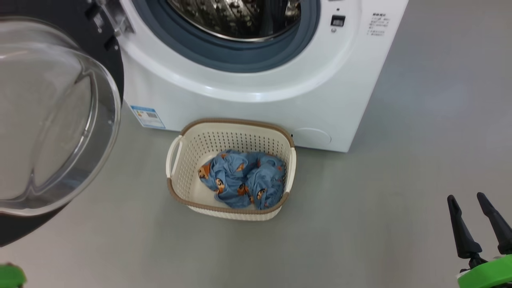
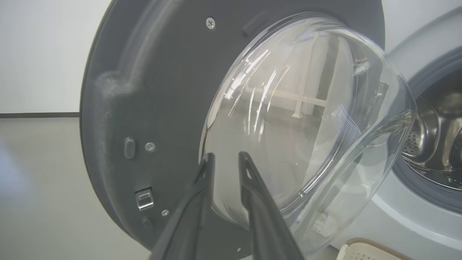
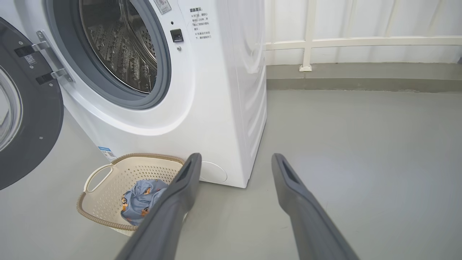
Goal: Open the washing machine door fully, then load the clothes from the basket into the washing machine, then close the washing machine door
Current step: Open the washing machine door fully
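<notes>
The left gripper (image 2: 226, 155), fingers parted a little and holding nothing, points at the glass bowl (image 2: 306, 119) of the washing machine door (image 2: 151, 90), which stands wide open on the left, while the right gripper (image 3: 236, 157), spread wide and empty, hangs over the floor (image 1: 380, 224) right of the basket (image 1: 188, 197), which holds the clothes (image 1: 244, 180) just before the washing machine (image 1: 248, 108).

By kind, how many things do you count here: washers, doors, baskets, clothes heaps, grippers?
White front-loading washing machine: 1
Round black door with clear glass bowl: 1
Cream perforated plastic basket: 1
Heap of light-blue printed clothes: 1
Dark two-finger grippers: 2, left gripper and right gripper
Total: 6
</notes>
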Available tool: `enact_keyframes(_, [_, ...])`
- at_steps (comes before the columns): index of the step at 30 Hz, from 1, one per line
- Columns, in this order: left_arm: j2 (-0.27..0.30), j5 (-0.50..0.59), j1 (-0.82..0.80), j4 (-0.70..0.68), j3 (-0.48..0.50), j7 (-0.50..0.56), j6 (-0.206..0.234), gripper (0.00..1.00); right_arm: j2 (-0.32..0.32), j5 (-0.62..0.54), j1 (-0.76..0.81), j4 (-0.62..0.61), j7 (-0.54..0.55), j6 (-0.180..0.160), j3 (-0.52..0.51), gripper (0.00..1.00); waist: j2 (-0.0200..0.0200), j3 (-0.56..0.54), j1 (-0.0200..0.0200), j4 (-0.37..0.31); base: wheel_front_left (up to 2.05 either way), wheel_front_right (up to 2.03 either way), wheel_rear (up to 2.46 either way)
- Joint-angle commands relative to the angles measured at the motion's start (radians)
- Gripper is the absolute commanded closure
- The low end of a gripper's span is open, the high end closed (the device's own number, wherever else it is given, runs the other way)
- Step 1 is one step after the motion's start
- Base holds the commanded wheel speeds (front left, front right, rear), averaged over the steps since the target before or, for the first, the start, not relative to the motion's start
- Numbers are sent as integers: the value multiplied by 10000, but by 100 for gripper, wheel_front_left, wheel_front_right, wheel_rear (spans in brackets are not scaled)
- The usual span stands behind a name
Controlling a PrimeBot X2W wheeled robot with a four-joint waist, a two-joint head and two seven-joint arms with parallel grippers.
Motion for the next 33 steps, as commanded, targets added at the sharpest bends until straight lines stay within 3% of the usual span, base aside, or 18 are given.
enact_keyframes(1, [279, -72, 283, -394, 163, -53, -103, 60, -152, -100, 188, -170, -120, 16, 278, 0, -1, -342, 0, -33, 0, 0, 0])
enact_keyframes(5, [179, -272, 726, -515, -24, -53, -486, 51, -114, -124, 260, -144, -120, 16, 304, 0, -1, -602, 0, -92, 0, 0, 0])
enact_keyframes(8, [135, -478, 928, -513, -85, -53, -757, 19, -74, -146, 338, -133, -120, 16, 271, 0, -1, -756, 0, -162, 0, 0, 0])
enact_keyframes(9, [124, -516, 990, -525, -174, -53, -899, 3, -61, -151, 350, -138, -120, 16, 233, 0, -1, -774, 0, -187, 0, 0, 0])
enact_keyframes(10, [116, -537, 1055, -524, -237, -53, -1019, 0, -47, -158, 358, -142, -120, 16, 211, 0, -1, -800, 0, -223, 0, 0, 0])
enact_keyframes(16, [90, -799, 1352, -304, -806, -53, -1765, 0, -34, -183, 361, -171, -120, 16, 149, 0, -1, -828, 0, -553, 0, 0, 0])
enact_keyframes(21, [86, -1177, 1382, -40, -1579, -53, -2062, 0, -59, -193, 336, -191, -120, 16, 41, 0, -1, -799, 0, -986, 0, 0, 0])
enact_keyframes(33, [188, -1499, 1469, -322, -3862, -53, -2099, 0, -40, -182, 120, -205, -120, 16, 14, 0, -1, -659, 0, -2008, 0, 0, 0])
